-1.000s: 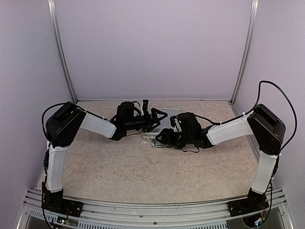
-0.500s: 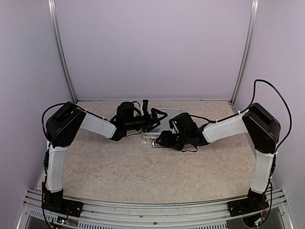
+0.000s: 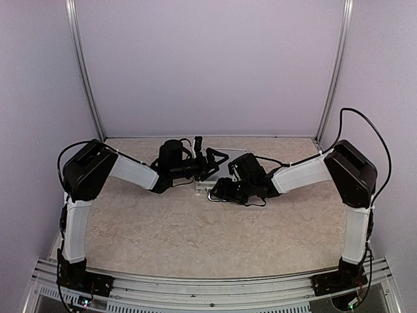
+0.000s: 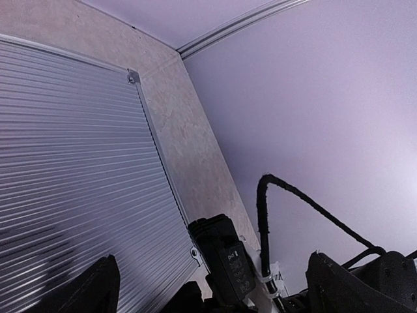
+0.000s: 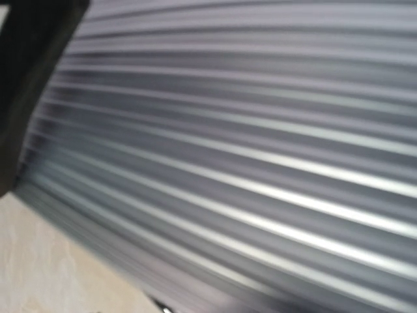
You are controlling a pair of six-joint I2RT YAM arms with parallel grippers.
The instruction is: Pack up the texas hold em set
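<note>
**Case.** The texas hold em set (image 4: 78,169) is a silver aluminium briefcase. It lies flat and closed at the far centre of the table, between the two arms.
- Its handle (image 3: 212,197) projects from the near edge.
- The lid is ribbed from edge to edge, with a riveted corner plate (image 4: 133,78).

**Right gripper.** The right gripper (image 3: 219,189) sits low at the near edge of the case, right by the handle. Its wrist view is blurred and shows one dark finger (image 5: 26,85) against the ribs. Whether the jaws are parted or clamped cannot be determined.

**Left gripper.** The left gripper (image 3: 215,164) is over the lid's left side. Its jaws are spread wide and hold nothing.

**Surroundings.**
- An aluminium rail (image 3: 195,287) carries both arm bases at the near edge.
- The table (image 3: 195,241) has a beige marbled top.
- Pale lilac walls (image 3: 208,65) enclose it.
- A metal post (image 3: 81,65) stands in each rear corner.
</note>
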